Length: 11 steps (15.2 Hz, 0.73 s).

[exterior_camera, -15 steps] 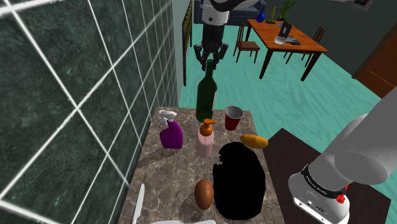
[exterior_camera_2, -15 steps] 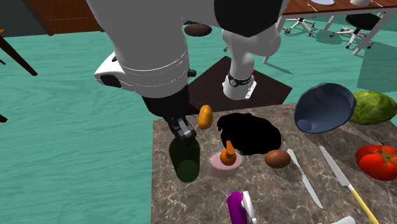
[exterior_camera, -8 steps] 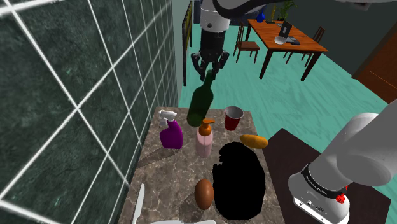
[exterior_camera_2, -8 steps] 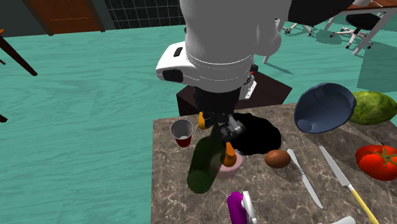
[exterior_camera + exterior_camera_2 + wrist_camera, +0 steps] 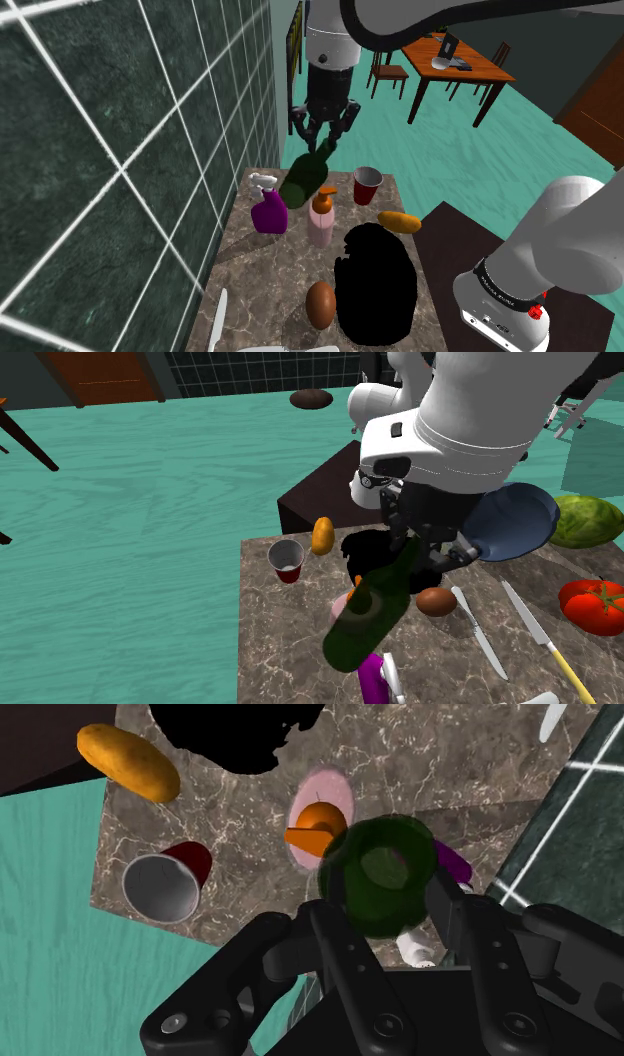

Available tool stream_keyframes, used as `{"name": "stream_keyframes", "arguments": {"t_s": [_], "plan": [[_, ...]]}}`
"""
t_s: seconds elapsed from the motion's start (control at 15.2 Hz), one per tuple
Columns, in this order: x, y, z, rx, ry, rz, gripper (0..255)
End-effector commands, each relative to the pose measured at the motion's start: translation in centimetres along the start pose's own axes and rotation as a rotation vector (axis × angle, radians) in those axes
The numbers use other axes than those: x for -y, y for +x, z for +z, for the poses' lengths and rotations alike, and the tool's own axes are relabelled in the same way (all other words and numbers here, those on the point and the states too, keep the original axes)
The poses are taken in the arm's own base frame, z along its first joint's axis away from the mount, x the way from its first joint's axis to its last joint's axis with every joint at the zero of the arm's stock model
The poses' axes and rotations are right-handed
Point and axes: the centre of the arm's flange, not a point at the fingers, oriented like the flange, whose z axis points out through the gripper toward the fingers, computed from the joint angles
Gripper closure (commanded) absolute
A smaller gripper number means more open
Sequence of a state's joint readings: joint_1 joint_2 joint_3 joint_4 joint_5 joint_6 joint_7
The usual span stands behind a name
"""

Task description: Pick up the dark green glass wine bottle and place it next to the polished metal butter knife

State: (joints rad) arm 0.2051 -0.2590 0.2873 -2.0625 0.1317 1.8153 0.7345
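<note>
**Bottle lifted and in transit, hanging well off vertical**

Shoulder view. The gripper [image 5: 322, 128] is clamped on the neck of the dark green bottle [image 5: 307, 178]. One second ago the bottle stood upright at the far end of the marble counter [image 5: 240, 262], beside the red cup [image 5: 367, 185]. It is now clear of the surface and slanted hard. Its base has swung toward the tiled wall, above the purple spray bottle [image 5: 268, 210] and the pink soap dispenser [image 5: 322, 222]. The slant has grown with each half-second.

Second exterior view. The arm has crossed from this view's left toward the middle of the counter. The gripper [image 5: 425, 550] now sits above the brown egg-shaped item [image 5: 436, 601], with the bottle trailing down and to this view's left. The butter knife [image 5: 478, 632] lies just beside that item. A yellow-handled knife [image 5: 545, 642] lies near it, further to this view's right.

Wrist view. You are looking down the bottle's length at its round base. The fingers [image 5: 340, 944] press in on either side of the neck, and no gap shows between them and the glass.

Finding. In my judgement the pick is done and the carry is roughly half complete. The narrow hold on the neck appears to let the bottle pivot. Expect the base to lag behind the hand, and check its clearance over the dispenser. You will need the bottle upright again before setting it down by the knife.
</note>
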Motion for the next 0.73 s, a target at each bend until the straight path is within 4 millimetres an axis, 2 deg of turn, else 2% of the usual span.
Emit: {"name": "stream_keyframes", "arguments": {"t_s": [0.0,0.66], "plan": [[1.5,-2.4,0.4,0.0,0.0,0.001,255],[8.3,-13.7,1.0,0.0,0.0,0.001,255]]}}
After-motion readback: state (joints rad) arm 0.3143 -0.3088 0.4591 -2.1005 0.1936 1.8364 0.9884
